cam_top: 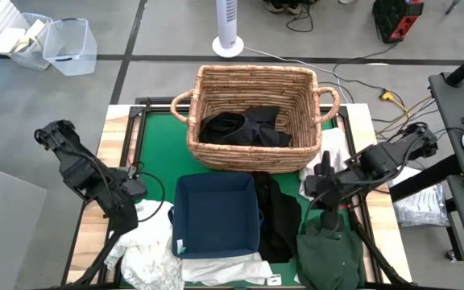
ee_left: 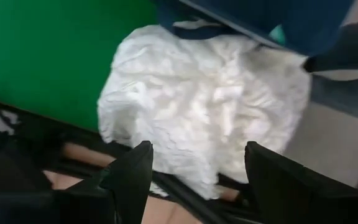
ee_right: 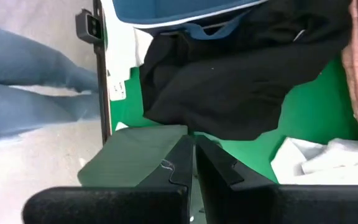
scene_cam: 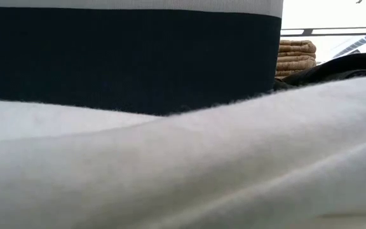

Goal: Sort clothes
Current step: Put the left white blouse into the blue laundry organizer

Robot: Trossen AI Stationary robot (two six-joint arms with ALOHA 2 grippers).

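My right gripper (cam_top: pixel 322 193) is shut and empty above a dark green garment (cam_top: pixel 329 246) at the table's near right. My left gripper (ee_left: pixel 197 177) is open well above a crumpled white garment (ee_left: pixel 204 106) at the near left (cam_top: pixel 147 242). A black garment (cam_top: pixel 276 213) lies on the green mat between the navy bin (cam_top: pixel 216 213) and the green garment. More black clothes (cam_top: pixel 244 129) lie inside the wicker basket (cam_top: pixel 252 89). A white garment (cam_top: pixel 329 153) lies right of the basket, and another (cam_top: pixel 224 270) lies under the bin's near side. My right gripper holds nothing between its two shut fingers. The fingers come from above and slant toward the near edge. The green cloth lies on the table (cam_top: pixel 329 262), below the fingers.
The wicker basket stands at the far middle and the navy bin right in front of it. In the low view, white cloth (scene_cam: pixel 183 165) and the bin's wall (scene_cam: pixel 126 57) block almost everything. A person's legs in jeans (ee_right: pixel 23 81) stand past the table's near edge.
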